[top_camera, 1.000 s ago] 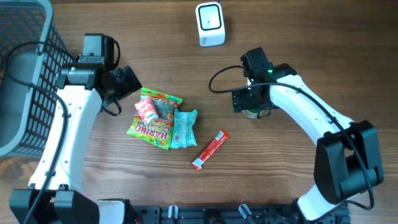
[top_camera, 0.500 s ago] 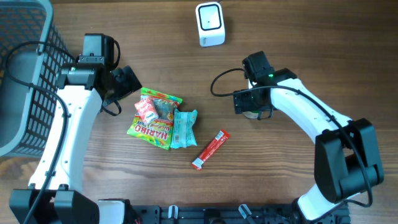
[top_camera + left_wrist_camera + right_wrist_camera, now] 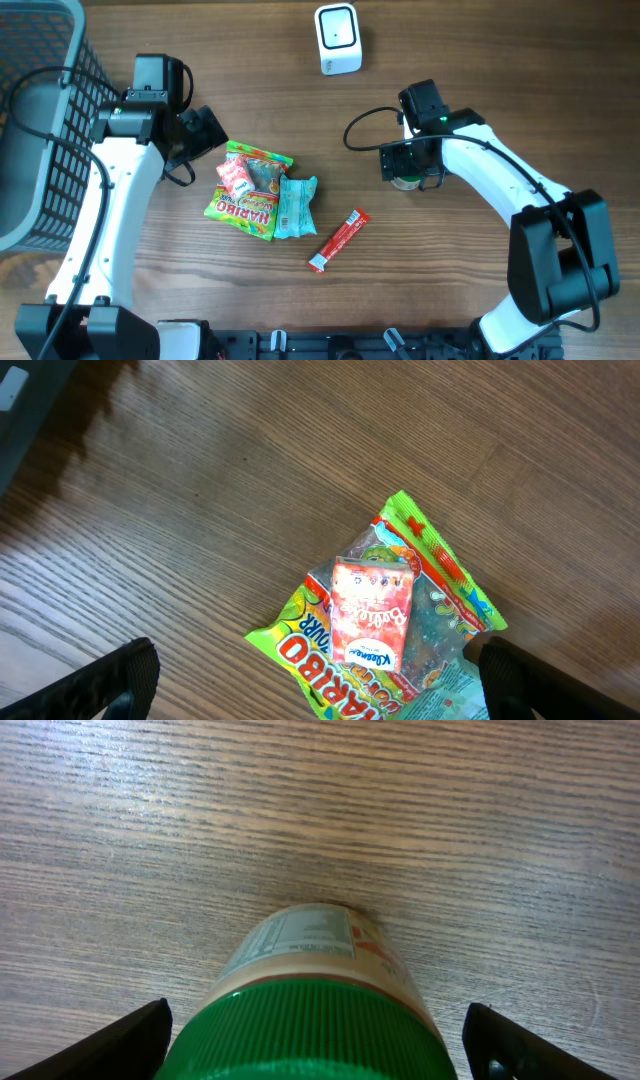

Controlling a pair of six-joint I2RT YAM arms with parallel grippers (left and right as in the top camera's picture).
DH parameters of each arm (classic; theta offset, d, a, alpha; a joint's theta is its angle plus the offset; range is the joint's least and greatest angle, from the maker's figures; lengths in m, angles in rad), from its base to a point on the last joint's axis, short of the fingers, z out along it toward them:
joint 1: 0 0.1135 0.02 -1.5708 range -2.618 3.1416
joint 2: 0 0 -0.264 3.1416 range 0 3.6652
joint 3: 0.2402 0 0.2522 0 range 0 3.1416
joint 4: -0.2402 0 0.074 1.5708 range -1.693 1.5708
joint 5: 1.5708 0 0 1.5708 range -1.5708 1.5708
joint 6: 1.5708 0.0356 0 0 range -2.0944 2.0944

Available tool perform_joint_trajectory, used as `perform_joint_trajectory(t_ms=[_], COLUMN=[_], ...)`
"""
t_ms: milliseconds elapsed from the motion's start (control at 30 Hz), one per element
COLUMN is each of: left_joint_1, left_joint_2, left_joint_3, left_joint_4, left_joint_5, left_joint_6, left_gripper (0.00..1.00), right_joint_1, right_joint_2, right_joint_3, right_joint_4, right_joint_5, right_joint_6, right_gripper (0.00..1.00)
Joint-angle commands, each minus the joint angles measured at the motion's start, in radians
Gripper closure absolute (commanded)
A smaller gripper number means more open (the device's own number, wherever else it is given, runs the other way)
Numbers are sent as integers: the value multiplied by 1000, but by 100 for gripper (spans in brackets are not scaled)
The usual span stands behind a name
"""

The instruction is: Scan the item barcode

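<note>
left pincer (image 3: 207, 130) gapes wide, holding nothing, snack packets (image 3: 255, 190) at its 5 o'clock. scanner (image 3: 337, 38) sits at the desk's 12. right pincer (image 3: 407, 170), at 3 o'clock, stands wide astride the green-lidded jar (image 3: 310, 945), fingers clear of it.

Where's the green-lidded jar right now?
Overhead, the jar sits on the table's right half, under the right gripper and between its open fingers; the white scanner stands beyond, to the left.
</note>
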Motion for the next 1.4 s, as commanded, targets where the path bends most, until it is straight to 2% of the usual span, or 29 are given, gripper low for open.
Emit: perform_joint_trajectory(t_ms=[0, 333, 467, 600, 700, 867, 1167, 1367], left_joint_1=[5, 5, 5, 5, 5, 5, 5, 5], left_joint_2=[6, 6, 6, 6, 6, 6, 6, 6], left_joint_3=[0, 0, 0, 0, 0, 0, 0, 0], left_joint_4=[3, 3, 3, 3, 3, 3, 3, 3], left_joint_5=[-6, -6, -6, -6, -6, -6, -6, -6], left_joint_6=[11, 11, 11, 11, 11, 11, 11, 11], left_gripper=[0, 0, 0, 0, 0, 0, 0, 0], right_joint_1=[2, 3, 3, 3, 3, 3, 3, 3], right_joint_2=[18, 18, 18, 18, 16, -6, -78, -82], right_joint_3=[-55, -82, -82, -82, -79, -50, 102, 328], right_joint_4=[51, 102, 112, 100, 100, 76, -132, -369], right_joint_5=[-16, -16, -16, -16, -16, -16, -28, -103], right_joint_6=[-14, -13, -16, -15, -15, -15, -16, -18], right_gripper=[7, 16, 16, 23, 32, 34, 36, 38])
